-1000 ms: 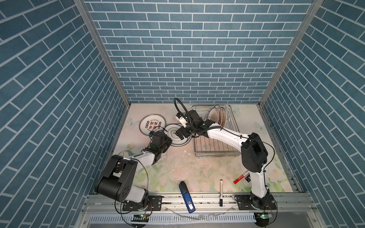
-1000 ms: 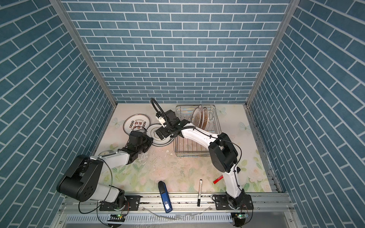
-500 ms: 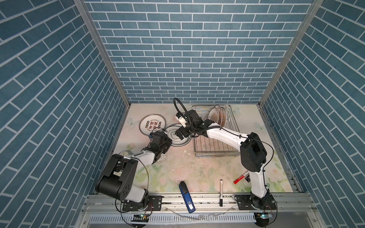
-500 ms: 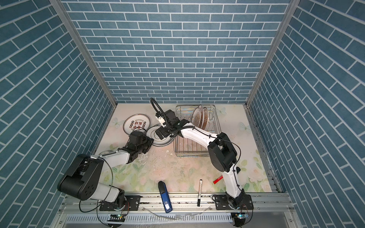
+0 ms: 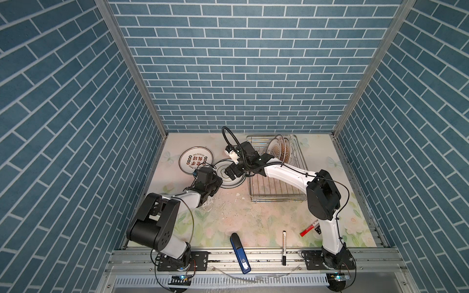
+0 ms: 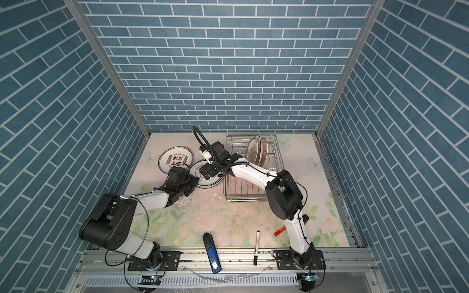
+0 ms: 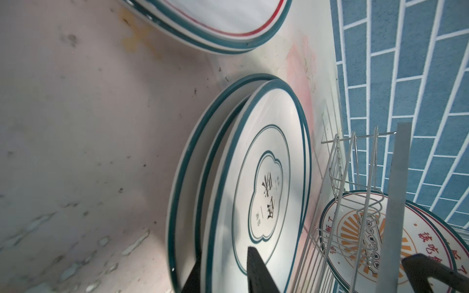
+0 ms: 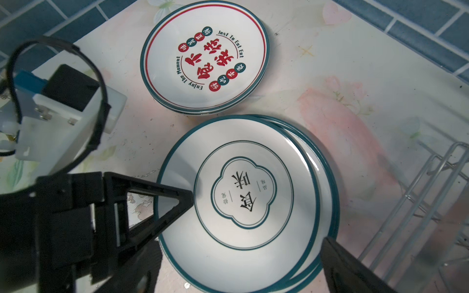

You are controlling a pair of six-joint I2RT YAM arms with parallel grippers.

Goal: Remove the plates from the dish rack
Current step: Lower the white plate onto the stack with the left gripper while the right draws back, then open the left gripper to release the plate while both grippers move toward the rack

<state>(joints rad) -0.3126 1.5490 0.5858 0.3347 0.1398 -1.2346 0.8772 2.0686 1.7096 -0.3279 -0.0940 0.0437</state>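
Standing on edge, plates point(image 5: 276, 149) face across the long dish rack point(image 5: 276, 192).

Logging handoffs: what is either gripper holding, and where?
Right gripper open, empty. Left gripper straddles the rim of the top emblem plate; whether it grips cannot be told.

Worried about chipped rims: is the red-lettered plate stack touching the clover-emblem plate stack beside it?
Apart. The left wrist view shows a strip of bare table between the red-lettered stack and the clover-emblem stack.
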